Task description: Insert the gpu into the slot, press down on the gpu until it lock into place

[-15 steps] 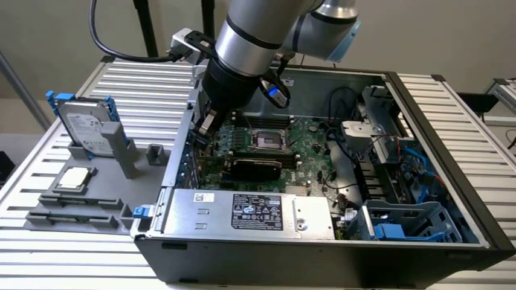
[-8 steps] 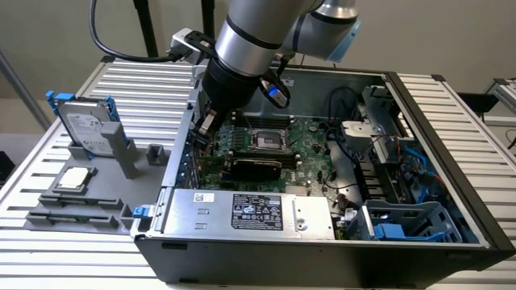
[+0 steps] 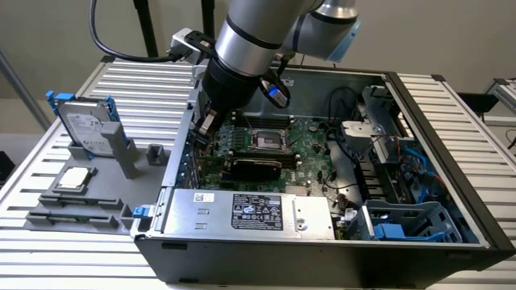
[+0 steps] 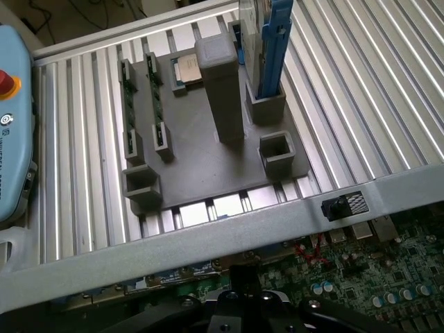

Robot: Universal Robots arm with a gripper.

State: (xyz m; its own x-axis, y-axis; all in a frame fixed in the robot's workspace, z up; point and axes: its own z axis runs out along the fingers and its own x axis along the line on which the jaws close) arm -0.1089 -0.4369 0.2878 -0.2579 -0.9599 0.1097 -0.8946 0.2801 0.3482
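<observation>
The gpu [image 3: 254,166], a flat black card with a glossy shroud, lies across the green motherboard [image 3: 310,151] inside the open computer case, just in front of the processor socket. My gripper [image 3: 205,130] hangs from the arm at the exterior view's left end of the board, close to the case wall, a little behind and to the left of the card. Its fingers are shut with nothing visible between them. In the wrist view the gripper [image 4: 243,277] sits low over the motherboard [image 4: 388,277]. The slot is hidden by the card and the arm.
A silver labelled box [image 3: 250,211] fills the case's front. Cables and a blue drive cage [image 3: 403,223] crowd its right side. Outside, on the slatted table, a grey fixture [image 4: 201,146] holds a drive with blue frame [image 3: 84,127] and a processor chip [image 3: 74,177]. The case wall [image 4: 208,236] runs beside the gripper.
</observation>
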